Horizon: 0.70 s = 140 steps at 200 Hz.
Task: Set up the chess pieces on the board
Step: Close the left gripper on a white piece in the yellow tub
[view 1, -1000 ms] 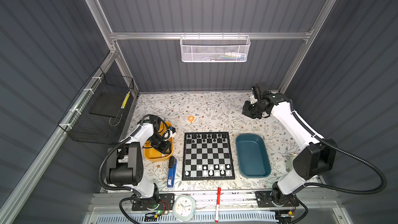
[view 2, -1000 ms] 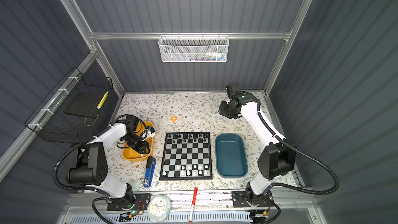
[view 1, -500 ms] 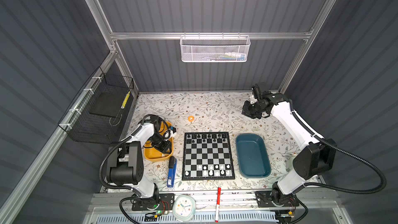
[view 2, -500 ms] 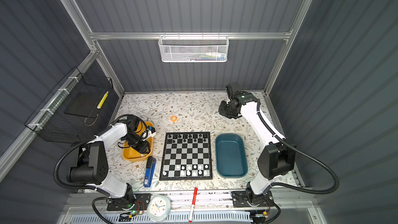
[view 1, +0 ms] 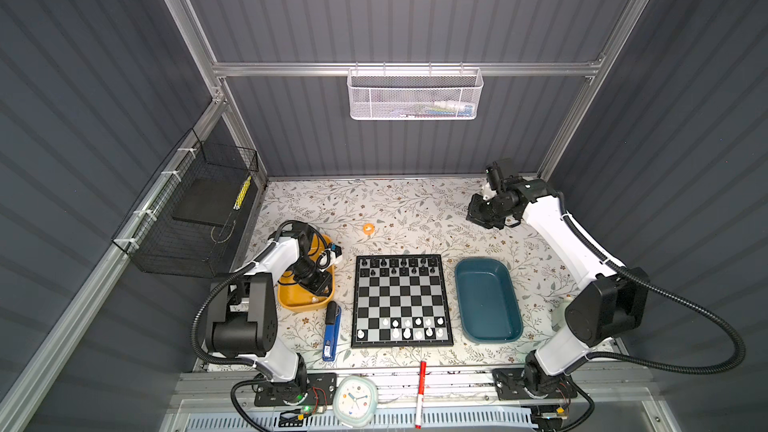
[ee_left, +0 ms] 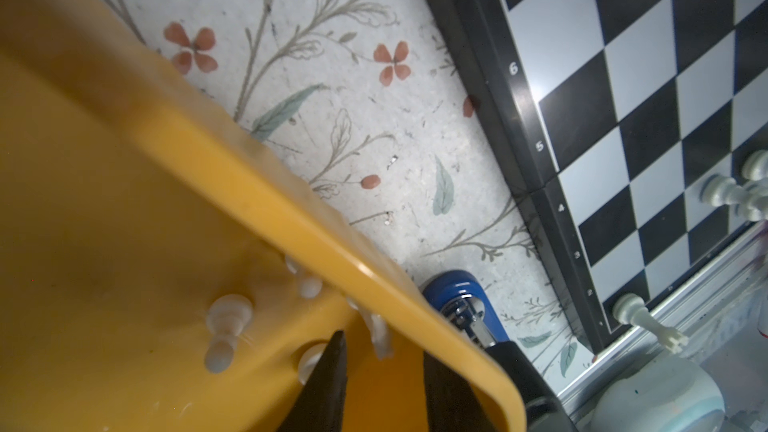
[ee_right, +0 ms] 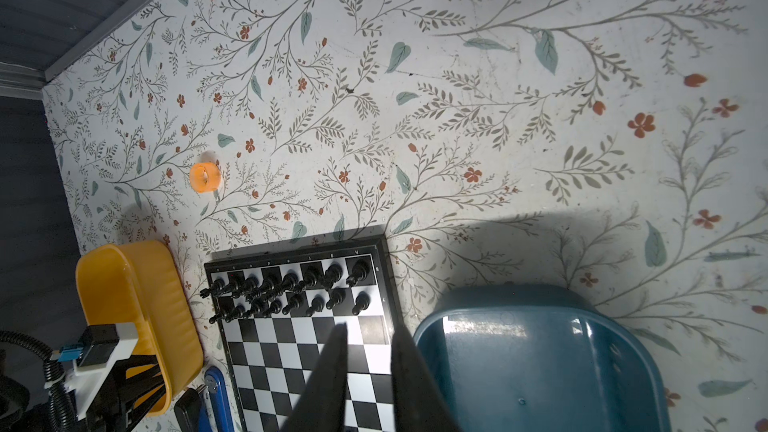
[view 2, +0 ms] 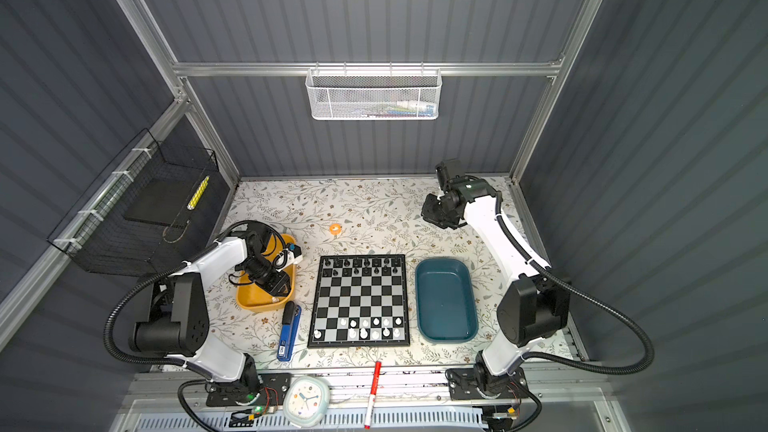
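Small white plastic chess pieces (ee_left: pixel 226 326) lie in the yellow plastic tray (ee_left: pixel 124 201); others stand on the black-and-silver board (view 1: pixel 402 301). Left tool (ee_left: pixel 384 344) has barely moved, spread open by one piece, so a pick looks close. Right tool (ee_right: pixel 369 326), slightly open, hangs empty over the flowery counter (view 1: pixel 415 209). Grey ribbed walls (view 1: pixel 415 14) surround.

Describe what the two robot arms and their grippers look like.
The left arm and right arm match: glossy white shells on the long links, black blocky joint housings, and a black ribbed cable hose looping beside each. The left gripper and right gripper are black, with flat dark jaws tapering to points.
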Tool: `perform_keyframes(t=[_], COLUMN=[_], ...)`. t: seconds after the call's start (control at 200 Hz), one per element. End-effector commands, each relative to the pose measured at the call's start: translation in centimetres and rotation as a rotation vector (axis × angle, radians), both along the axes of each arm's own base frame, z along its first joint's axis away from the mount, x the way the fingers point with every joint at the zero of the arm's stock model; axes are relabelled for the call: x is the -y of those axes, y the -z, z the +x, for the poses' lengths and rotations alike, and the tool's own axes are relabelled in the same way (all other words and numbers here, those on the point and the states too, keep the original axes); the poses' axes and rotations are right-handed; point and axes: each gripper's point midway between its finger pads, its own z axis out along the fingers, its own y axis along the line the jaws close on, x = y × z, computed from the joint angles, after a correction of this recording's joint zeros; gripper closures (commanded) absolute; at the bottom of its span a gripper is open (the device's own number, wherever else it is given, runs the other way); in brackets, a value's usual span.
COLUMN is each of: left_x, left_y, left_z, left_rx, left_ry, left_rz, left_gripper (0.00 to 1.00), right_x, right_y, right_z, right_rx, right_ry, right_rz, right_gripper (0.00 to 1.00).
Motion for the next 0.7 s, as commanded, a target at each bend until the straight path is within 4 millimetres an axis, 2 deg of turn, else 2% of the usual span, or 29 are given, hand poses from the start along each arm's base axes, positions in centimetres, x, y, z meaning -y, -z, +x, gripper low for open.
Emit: perform_keyframes(t=[0.0,0.695], left_x=[0.18,0.08], left_y=[0.50,0.62], left_z=[-0.93,-0.37], left_rx=[-0.033,-0.023], left_ry=[0.028,0.049], left_rz=[-0.003,0.020], left_gripper=[0.67,0.70], right_x=[-0.53,-0.56], right_y=[0.06,-0.13], right_z=[0.24,0.76], right_rx=[-0.003,0.013], right_ry=[-0.014,-0.020], right_rz=[0.005,-0.002], right_gripper=[0.77,0.77])
